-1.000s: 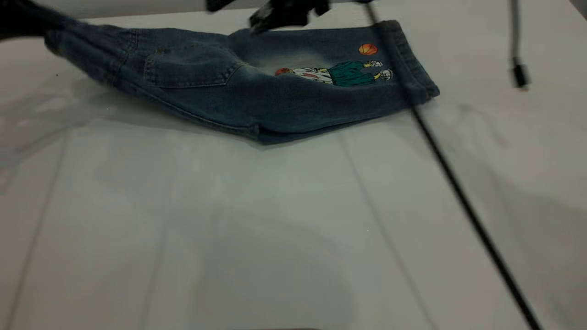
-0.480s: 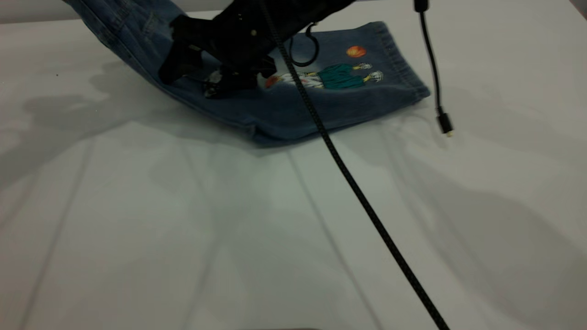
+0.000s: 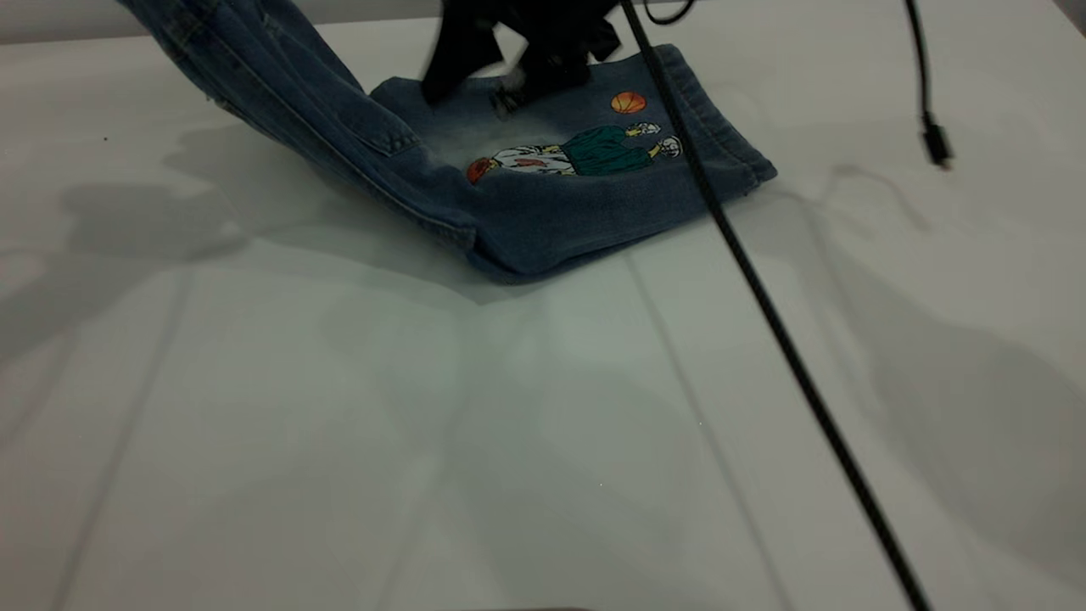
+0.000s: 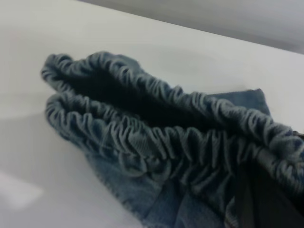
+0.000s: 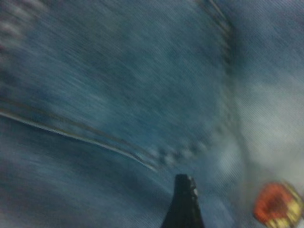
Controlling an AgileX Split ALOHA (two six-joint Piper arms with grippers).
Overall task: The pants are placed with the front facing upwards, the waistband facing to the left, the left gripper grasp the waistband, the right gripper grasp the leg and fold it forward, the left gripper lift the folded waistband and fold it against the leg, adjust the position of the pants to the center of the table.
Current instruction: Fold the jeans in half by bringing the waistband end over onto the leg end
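In the exterior view, the pants (image 3: 509,178) are seen at the far side of the table (image 3: 339,424), the leg (image 3: 594,170) lying flat print-up while the waist end is raised off the table toward the upper left; the right pincer (image 3: 509,81) hangs over the leg near the basketball print (image 3: 628,103), and whether it is open cannot be told. In the left wrist view, the waistband (image 4: 156,137) is shown bunched and lifted above the table, clamped at its edge by the left pincer (image 4: 266,190). In the right wrist view, only denim and one dark fingertip (image 5: 184,204) are shown close up.

We see a plain white bench (image 3: 339,441) with faint creases across its surface. On its far half lie the pants (image 3: 551,195), the printed leg (image 3: 611,170) flat on the bench while the waistband (image 4: 156,142) end rises off it.
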